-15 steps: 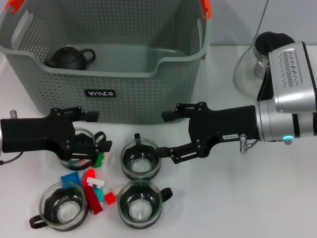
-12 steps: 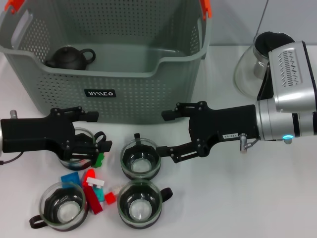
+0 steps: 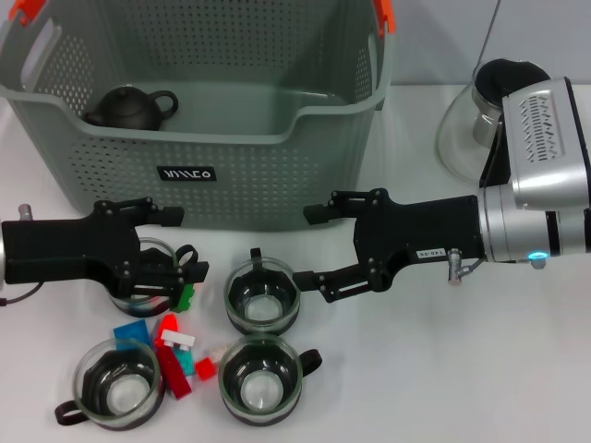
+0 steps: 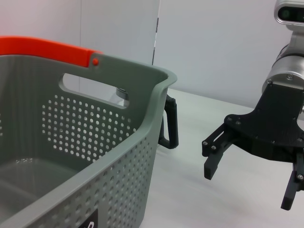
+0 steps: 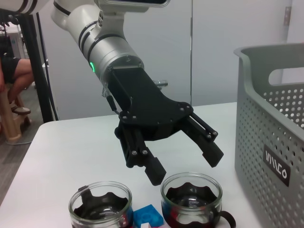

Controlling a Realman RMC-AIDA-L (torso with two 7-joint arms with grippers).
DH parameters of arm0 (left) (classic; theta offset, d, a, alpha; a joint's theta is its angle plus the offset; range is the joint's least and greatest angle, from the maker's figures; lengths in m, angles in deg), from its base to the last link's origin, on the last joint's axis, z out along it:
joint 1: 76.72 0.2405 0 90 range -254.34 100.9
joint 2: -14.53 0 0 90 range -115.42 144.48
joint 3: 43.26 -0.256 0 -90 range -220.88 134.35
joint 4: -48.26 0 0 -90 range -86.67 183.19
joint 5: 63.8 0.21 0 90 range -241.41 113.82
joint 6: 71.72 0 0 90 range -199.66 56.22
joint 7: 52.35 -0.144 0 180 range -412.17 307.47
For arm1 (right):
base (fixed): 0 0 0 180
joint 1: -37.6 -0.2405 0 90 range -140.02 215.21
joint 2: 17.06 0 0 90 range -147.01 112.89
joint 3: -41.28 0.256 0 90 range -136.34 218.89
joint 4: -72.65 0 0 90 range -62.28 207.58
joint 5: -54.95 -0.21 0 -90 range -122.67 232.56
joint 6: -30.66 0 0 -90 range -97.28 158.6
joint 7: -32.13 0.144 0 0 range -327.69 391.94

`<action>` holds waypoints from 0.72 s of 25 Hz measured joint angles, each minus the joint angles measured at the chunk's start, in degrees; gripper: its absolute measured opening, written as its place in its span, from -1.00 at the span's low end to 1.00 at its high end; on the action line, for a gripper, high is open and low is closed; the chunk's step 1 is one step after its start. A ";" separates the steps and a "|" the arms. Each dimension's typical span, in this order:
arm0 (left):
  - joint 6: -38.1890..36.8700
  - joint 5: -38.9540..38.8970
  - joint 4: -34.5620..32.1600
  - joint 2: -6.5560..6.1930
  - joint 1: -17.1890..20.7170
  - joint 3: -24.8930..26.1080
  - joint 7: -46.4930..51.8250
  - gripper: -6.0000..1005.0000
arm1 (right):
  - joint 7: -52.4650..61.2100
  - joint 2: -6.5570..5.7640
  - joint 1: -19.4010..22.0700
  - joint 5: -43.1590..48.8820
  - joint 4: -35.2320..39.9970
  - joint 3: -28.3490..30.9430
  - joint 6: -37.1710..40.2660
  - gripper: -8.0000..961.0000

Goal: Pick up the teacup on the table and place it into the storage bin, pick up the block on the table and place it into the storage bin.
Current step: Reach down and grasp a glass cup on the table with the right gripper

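Glass teacups are sitting on the white tabletop [image 3: 443,369] in front of you, four of them. At the far left, your left gripper [image 3: 185,277] is hanging low over the first teacup [image 3: 138,286], just near of the storage bin [image 3: 277,175]; its fingers [image 5: 154,168] are spreading wide above the cup's rim, gripping nothing. Just near of it, a second teacup [image 3: 115,386] is resting with its handle pointing left. Beside those two, a cluster of coloured blocks is lying together: a green block [image 3: 186,297] next to the left gripper, a blue block [image 3: 130,331], a red block [image 3: 172,371] and a small red cube [image 3: 205,368]. Right of the blocks, a third teacup [image 3: 262,296] is standing just left of your right gripper [image 3: 309,247], and a fourth teacup [image 3: 262,378] is sitting near of it. Your right gripper is reaching in from the right with its fingers [image 4: 214,156] also spread wide and empty. Behind everything, the storage bin is holding a dark teapot [image 3: 129,107] in its left part. At the far right, a glass carafe [image 3: 466,129] is standing partly hidden behind your right arm.
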 joint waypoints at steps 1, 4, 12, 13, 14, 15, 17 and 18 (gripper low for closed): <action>0.01 0.00 0.00 0.00 0.00 0.00 -0.04 0.77 | 0.00 0.00 0.01 0.00 -0.03 0.06 -0.02 0.96; 0.05 0.00 0.00 0.00 -0.02 0.00 -0.11 0.77 | 0.00 0.00 0.02 0.00 -0.11 0.12 -0.02 0.96; -1.45 0.06 -0.42 -0.25 0.34 0.29 0.29 0.77 | 1.97 -0.24 -0.45 0.46 0.38 -0.63 5.91 0.95; -2.37 0.22 -0.48 -0.36 0.55 0.63 0.41 0.77 | 3.08 -0.37 -0.61 0.67 0.75 -1.14 7.46 0.95; -3.00 0.33 -0.51 -0.45 0.76 0.98 0.43 0.77 | 4.71 -0.46 -0.65 0.89 1.70 -2.21 9.25 0.95; -3.46 0.44 -0.56 -0.49 0.91 1.34 0.43 0.77 | 6.24 -0.52 -0.64 1.09 2.88 -3.32 10.91 0.95; -3.86 0.58 -0.74 -0.52 1.21 1.89 0.43 0.77 | 8.49 -0.50 -0.33 1.21 5.51 -5.36 13.73 0.96; -3.85 0.63 -0.79 -0.53 1.30 1.93 0.43 0.77 | 9.63 -0.45 -0.04 1.22 7.43 -6.73 15.19 0.96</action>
